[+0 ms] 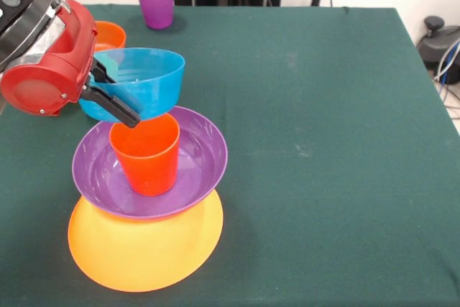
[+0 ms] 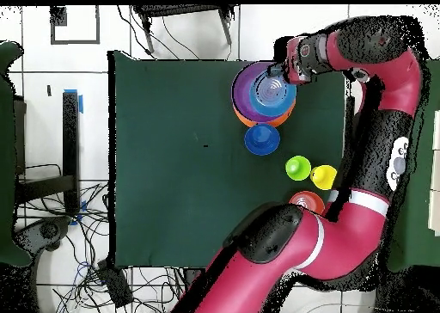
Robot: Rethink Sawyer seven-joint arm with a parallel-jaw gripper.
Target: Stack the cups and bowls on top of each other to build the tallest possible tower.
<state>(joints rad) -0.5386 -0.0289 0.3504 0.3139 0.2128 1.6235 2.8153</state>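
- Near the worktop's left edge in the front view, the gripper (image 1: 113, 98) had its black fingers (image 1: 118, 111) pinched on the rim of the glossy light blue plastic bowl (image 1: 144, 80), one inside the wall and one outside, so they were holding it.
- That light blue bowl hung tilted, its mouth turned up and toward the far edge, directly above and a little behind the smooth tapered orange-red plastic cup (image 1: 147, 152); whether its underside touched the cup's rim could not be told.
- The orange-red cup stood upright inside the wide shallow purple plastic bowl (image 1: 194, 170), which sat on the very large yellow-orange plastic bowl (image 1: 144, 253), turned mouth down; together these made the tower, close to the near left corner.
- Judged from the tilt, releasing now would likely let the light blue bowl slide off the narrow cup rim, because only one side is gripped and its base is rounded.
- A sideways nudge from the red wrist (image 1: 47, 66) could tip the cup or shift the purple bowl on its domed support, as nothing locks the layers.
- Further out, a small orange plastic bowl (image 1: 109, 34) sat behind the wrist and a purple plastic tumbler (image 1: 155, 1) stood at the far edge.
- From overhead, a dark blue bowl (image 2: 262, 139), a lime green piece (image 2: 297, 166) and a yellow piece (image 2: 324, 176) waited beside the arm.
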